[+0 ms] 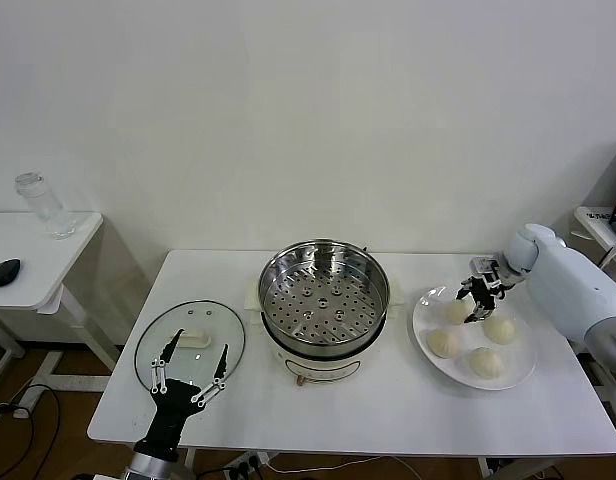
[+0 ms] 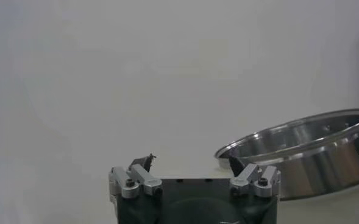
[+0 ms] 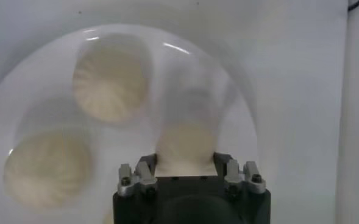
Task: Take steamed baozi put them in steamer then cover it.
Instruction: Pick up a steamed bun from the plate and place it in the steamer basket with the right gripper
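Over plate [image 1: 428, 305], right claw [image 1: 475, 304] grips one baozi [image 1: 458, 311]; left claw [image 1: 192, 375] wide; no legible writing.

Bright, even indoor light fills the head view, seemingly from overhead. Shadows are soft and faint: a thin one sits under the steamer [image 1: 324, 298], and a pale one under the plate [image 1: 518, 378]. The steamer's steel rim shows bright glare, and the glass cover [image 1: 188, 345] carries weak reflections. The head view is sharp throughout. In the left wrist view the wall is a flat, washed-out grey and the steamer [image 2: 301, 152] is slightly soft. In the right wrist view the baozi [image 3: 111, 82] and plate [image 3: 240, 109] are strongly blurred, out of focus, with small glare streaks on the plate's rim.
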